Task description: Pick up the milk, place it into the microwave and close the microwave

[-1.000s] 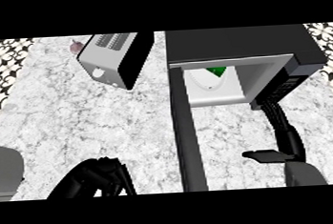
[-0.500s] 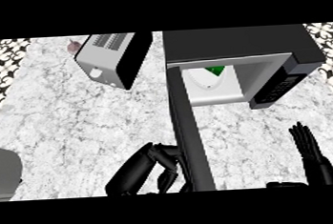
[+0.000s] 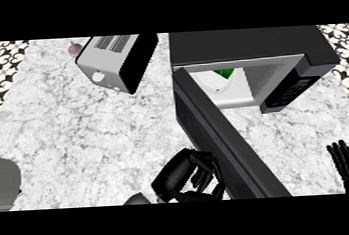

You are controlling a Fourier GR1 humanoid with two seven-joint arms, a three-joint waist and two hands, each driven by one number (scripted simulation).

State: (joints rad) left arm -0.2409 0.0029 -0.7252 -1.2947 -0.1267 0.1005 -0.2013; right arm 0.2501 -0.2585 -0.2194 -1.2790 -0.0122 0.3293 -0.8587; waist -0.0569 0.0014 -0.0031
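The milk carton (image 3: pixel 223 80), only a green part of it showing, is inside the microwave (image 3: pixel 277 49) at the upper right. The microwave's door (image 3: pixel 219 132) hangs partly open, slanting from its hinge at the cavity's left side down toward the lower right. My left hand (image 3: pixel 182 175) lies against the door's outer face near its lower end, fingers relaxed and slightly bent, holding nothing. My right hand (image 3: pixel 348 164) shows at the lower right edge, open with fingers up, apart from the microwave.
A silver and black toaster (image 3: pixel 115 61) lies at the back, left of the microwave, with a small pinkish thing (image 3: pixel 74 48) behind it. A grey object (image 3: pixel 1 184) pokes in at the lower left edge. The marble counter (image 3: pixel 74 129) spreads between them.
The door has swung rightward toward the cavity. My left hand moved right and up to the door's outer face. My right hand drew back from the microwave to the lower right edge.
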